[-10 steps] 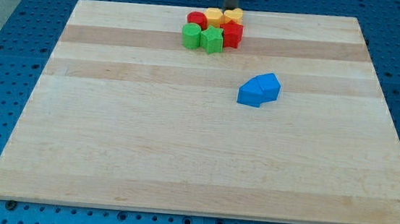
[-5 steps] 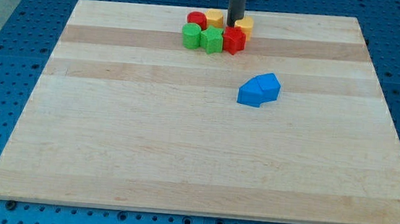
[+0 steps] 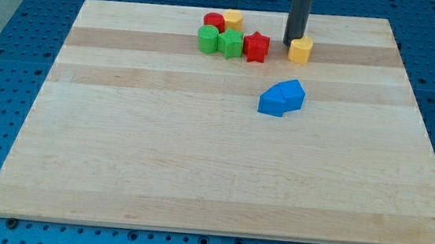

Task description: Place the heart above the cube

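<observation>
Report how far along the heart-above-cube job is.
Done: the yellow heart is out of the cluster beside the red star. In hand: my tip touches the heart's upper-left side. Left: the heart sits above the blue blocks, slightly to the view's right; it may need nudging left.

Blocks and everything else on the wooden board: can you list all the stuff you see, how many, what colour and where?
yellow heart block: 1, yellow, near the view's top, right of the cluster, alone
other yellow block: 1, yellow, top of the cluster, shape unclear
red star block: 1, red, right end of the cluster
red round block: 1, red, beside the other yellow block
green blocks: 2, green, side by side, left part of the cluster
blue blocks: 2, blue, touching, below the yellow heart block
wooden board: 1, light wood, on the blue pegboard table
my tip: 1, dark rod, touching the yellow heart block's upper left
</observation>
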Available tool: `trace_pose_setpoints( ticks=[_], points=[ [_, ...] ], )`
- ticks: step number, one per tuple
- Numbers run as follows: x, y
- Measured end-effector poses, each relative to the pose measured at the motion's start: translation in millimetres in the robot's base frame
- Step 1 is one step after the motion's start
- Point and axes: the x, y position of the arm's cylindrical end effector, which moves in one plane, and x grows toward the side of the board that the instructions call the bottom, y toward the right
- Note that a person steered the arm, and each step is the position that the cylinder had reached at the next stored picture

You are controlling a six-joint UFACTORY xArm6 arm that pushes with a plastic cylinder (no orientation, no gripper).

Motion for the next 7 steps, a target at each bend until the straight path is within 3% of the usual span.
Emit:
trace_pose_setpoints(
  ticks=[2,7],
  points=[
    [-14.0,19.0],
    [71.2,16.5]
  ],
)
